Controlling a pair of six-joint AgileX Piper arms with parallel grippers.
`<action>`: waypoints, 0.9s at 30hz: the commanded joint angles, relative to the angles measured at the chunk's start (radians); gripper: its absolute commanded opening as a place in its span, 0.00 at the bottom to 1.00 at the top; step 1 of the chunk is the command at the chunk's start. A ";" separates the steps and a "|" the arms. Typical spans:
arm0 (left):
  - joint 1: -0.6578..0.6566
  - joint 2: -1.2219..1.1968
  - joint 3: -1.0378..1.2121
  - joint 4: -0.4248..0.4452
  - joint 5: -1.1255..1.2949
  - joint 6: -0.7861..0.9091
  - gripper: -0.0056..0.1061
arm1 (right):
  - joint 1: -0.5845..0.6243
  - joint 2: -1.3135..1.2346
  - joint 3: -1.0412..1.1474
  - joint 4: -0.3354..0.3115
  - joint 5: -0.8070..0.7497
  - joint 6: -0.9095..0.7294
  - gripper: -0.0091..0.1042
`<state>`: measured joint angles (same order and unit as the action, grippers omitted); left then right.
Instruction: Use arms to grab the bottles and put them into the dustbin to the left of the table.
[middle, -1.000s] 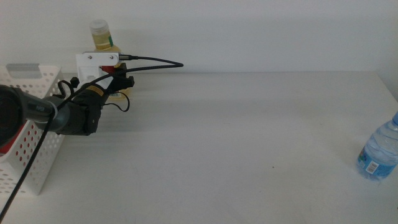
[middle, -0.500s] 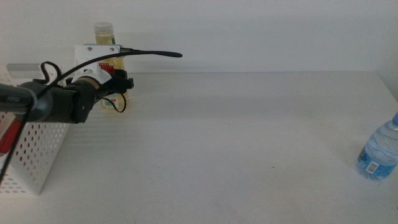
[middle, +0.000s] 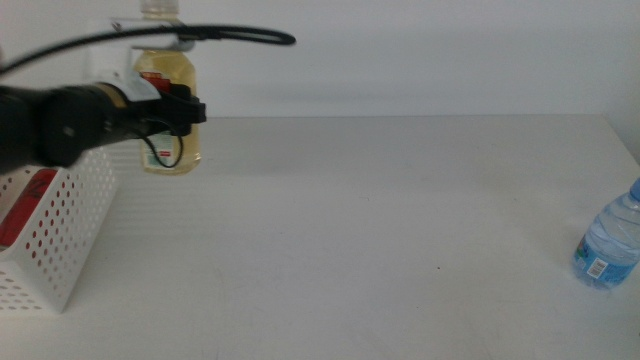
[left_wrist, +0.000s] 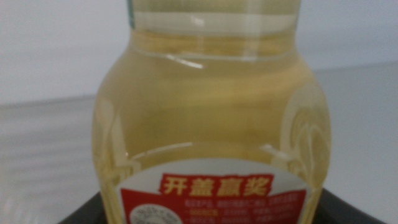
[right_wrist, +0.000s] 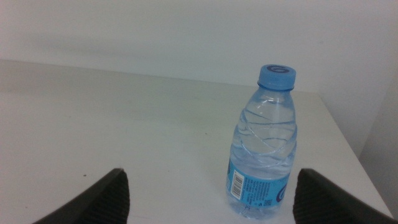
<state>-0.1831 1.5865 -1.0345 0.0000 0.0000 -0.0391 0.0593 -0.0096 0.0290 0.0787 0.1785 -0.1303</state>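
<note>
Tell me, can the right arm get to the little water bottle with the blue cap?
Probably yes. The water bottle stands upright on the table, just ahead of the right gripper. The jaws are open wide and nothing lies between them and the bottle.

The yellow bottle (left_wrist: 211, 124) has a red label reading 开盖赢奖 in yellow. The water bottle (right_wrist: 264, 149) shows a barcode; its print is unreadable.

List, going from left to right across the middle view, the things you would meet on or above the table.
White dustbin → left gripper holding the yellow-liquid bottle up off the table → small water bottle standing at the right edge.
</note>
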 joint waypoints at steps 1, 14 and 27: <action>-0.006 -0.137 -0.034 -0.026 0.012 -0.015 0.01 | -0.004 -0.028 -0.009 -0.006 -0.077 -0.009 0.70; -0.002 -0.402 -0.039 -0.111 0.479 -0.069 0.01 | -0.004 -0.028 -0.009 -0.006 -0.077 -0.009 0.70; 0.241 -0.327 -0.303 -0.111 0.988 0.008 0.01 | -0.004 -0.028 -0.009 -0.006 -0.077 -0.009 0.70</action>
<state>0.0280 1.2694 -1.2674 -0.1030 1.0078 -0.0315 0.0593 -0.0096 0.0290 0.0787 0.1785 -0.1303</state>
